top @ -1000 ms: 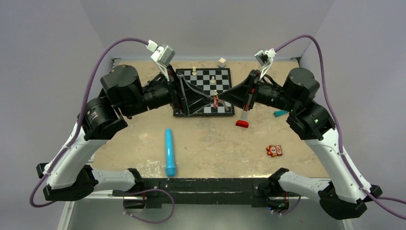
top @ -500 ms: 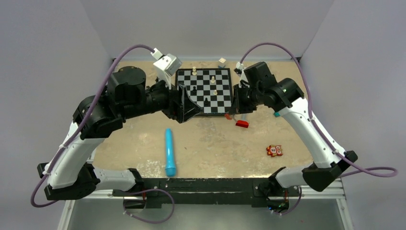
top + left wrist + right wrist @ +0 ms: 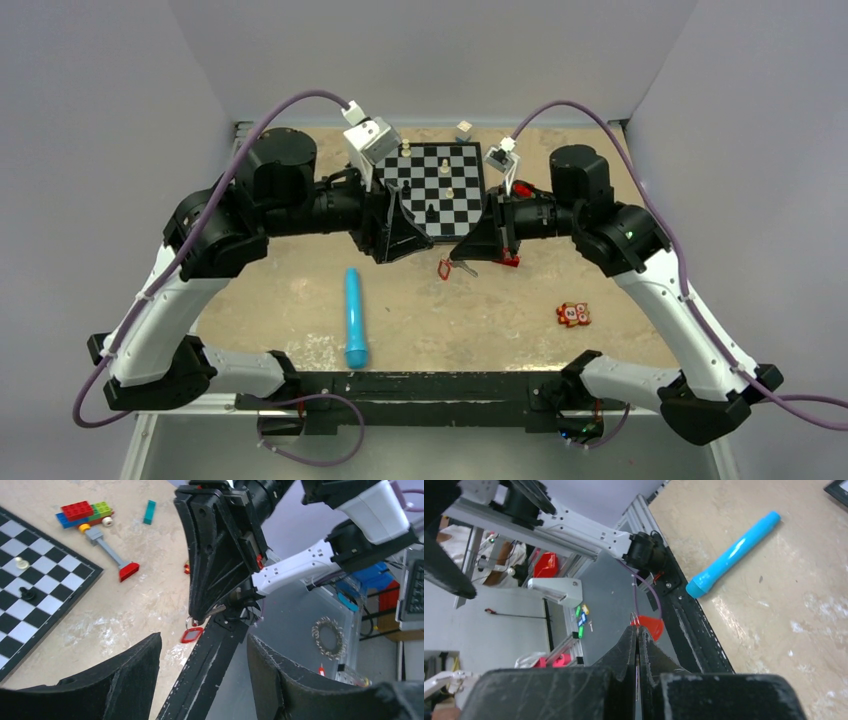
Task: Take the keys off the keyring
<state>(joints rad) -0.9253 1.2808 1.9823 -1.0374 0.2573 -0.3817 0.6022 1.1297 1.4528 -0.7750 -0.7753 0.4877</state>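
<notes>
My right gripper [image 3: 463, 257] is shut on the small silver key [image 3: 216, 611] and holds it above the sandy table, just in front of the chessboard. The keyring's thin metal ring [image 3: 636, 619] sticks out past the fingertips. Its red tag with a white centre [image 3: 444, 268] hangs below, also showing in the left wrist view [image 3: 191, 635] and the right wrist view [image 3: 651, 626]. My left gripper [image 3: 405, 240] is open and empty, just left of the tag, with its jaws wide apart [image 3: 204, 639] and pointed at the right gripper's tips [image 3: 197, 621].
The chessboard [image 3: 440, 190] with a few pieces lies behind the grippers. A blue cylinder [image 3: 355, 318] lies front left. An orange square toy [image 3: 572, 314] sits front right. A red block-headed toy [image 3: 120, 565], a brick car [image 3: 85, 512] and a teal brick [image 3: 149, 511] lie right of the board.
Both grippers had been closed together on the keyring above the board. The left gripper let go and opened. The right arm swung down and forward, and now holds the key with the tag hanging.
</notes>
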